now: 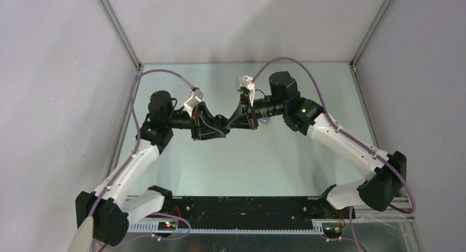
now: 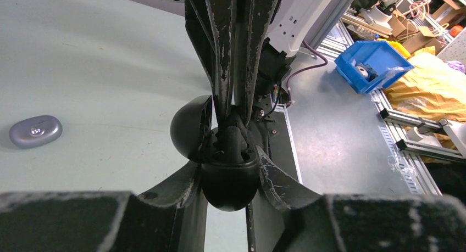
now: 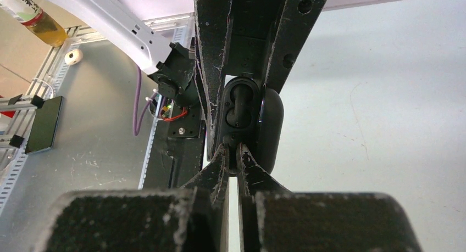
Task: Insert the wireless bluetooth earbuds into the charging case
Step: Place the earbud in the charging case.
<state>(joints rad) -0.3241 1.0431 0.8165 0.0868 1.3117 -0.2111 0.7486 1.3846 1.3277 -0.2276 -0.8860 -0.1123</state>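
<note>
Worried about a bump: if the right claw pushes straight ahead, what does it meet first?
The right claw would meet the open black case straight away; the left claw holds it just ahead. Whether they touch now is unclear.

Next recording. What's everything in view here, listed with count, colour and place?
charging case: one, black, lid open, held off the table.
earbud: one visible, black, in the open case; others not in view.
second case: one, pale grey-purple, closed, lying on the table.
table: one, pale green.
bin: one, blue, beyond the table's edge.
bottle: one, yellow liquid, beyond the table's edge.
left gripper: one, black, shut on the charging case.
right gripper: one, black, shut, tips at the earbud.
</note>
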